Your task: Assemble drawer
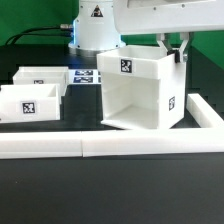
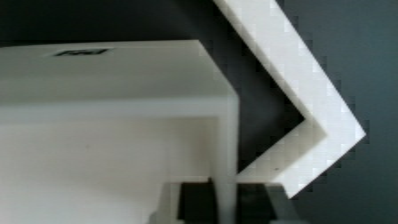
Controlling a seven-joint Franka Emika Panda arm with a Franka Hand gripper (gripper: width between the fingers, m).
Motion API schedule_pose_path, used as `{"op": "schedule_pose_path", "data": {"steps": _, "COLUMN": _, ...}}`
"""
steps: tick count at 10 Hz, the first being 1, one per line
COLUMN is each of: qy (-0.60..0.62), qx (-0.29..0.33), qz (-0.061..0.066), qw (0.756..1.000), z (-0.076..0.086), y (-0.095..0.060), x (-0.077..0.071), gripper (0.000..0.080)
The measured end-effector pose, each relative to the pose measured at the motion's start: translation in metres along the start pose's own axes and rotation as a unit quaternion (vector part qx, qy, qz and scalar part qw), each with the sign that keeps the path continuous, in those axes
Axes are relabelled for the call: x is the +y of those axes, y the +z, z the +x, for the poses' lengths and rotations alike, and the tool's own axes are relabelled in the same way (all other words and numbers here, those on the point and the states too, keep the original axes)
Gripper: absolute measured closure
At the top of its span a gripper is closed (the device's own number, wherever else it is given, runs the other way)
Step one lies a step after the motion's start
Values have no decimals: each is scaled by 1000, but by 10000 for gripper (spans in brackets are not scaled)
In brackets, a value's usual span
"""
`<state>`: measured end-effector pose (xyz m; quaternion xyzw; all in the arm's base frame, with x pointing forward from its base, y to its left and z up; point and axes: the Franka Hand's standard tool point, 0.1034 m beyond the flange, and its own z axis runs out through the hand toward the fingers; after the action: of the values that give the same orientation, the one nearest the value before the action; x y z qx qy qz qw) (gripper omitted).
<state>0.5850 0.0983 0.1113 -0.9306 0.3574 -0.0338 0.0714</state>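
The drawer's large white housing [image 1: 140,90] stands at centre right on the black table, open side toward the camera, with square tags on its top wall and side. My gripper [image 1: 180,55] comes down from above and is shut on the top edge of the housing's wall on the exterior view's right. In the wrist view the thin wall [image 2: 231,140] runs between my two dark fingers [image 2: 199,200], with the gripper [image 2: 231,200] clamped on it. Two smaller open-top trays [image 1: 40,76] [image 1: 28,103] rest at the exterior view's left, apart from the housing.
A long white L-shaped bar [image 1: 110,147] lies along the front and turns up the exterior view's right side, close to the housing; it also shows in the wrist view [image 2: 285,80]. The marker board [image 1: 85,76] lies behind, by the robot base [image 1: 95,30].
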Motion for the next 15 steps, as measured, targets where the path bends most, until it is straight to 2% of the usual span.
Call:
{"op": "schedule_pose_path", "data": {"steps": 3, "qy": 112, "qx": -7, "qz": 7, "qw": 994, "z": -4, "y": -1, "x": -3, "gripper": 761}}
{"op": "schedule_pose_path", "data": {"steps": 4, "qy": 159, "qx": -8, "qz": 5, "qw": 987, "z": -3, "y": -1, "x": 0, "gripper": 761}}
{"op": "schedule_pose_path", "data": {"steps": 5, "qy": 244, "qx": -13, "qz": 4, "qw": 970, "z": -3, "y": -1, "x": 2, "gripper": 761}}
{"op": "schedule_pose_path", "data": {"steps": 7, "qy": 359, "qx": -26, "qz": 22, "qw": 933, "z": -3, "y": 0, "x": 1, "gripper": 761}}
{"op": "schedule_pose_path", "data": {"steps": 9, "qy": 394, "qx": -32, "qz": 24, "qw": 918, "z": -8, "y": 1, "x": -3, "gripper": 761}}
{"op": "schedule_pose_path", "data": {"steps": 11, "qy": 393, "qx": -36, "qz": 25, "qw": 919, "z": -9, "y": 3, "x": -5, "gripper": 761}}
{"op": "schedule_pose_path", "data": {"steps": 13, "qy": 386, "qx": -39, "qz": 24, "qw": 921, "z": -5, "y": 9, "x": -13, "gripper": 761}}
{"op": "schedule_pose_path", "data": {"steps": 15, "qy": 387, "qx": -36, "qz": 33, "qw": 921, "z": 9, "y": 8, "x": -24, "gripper": 760}}
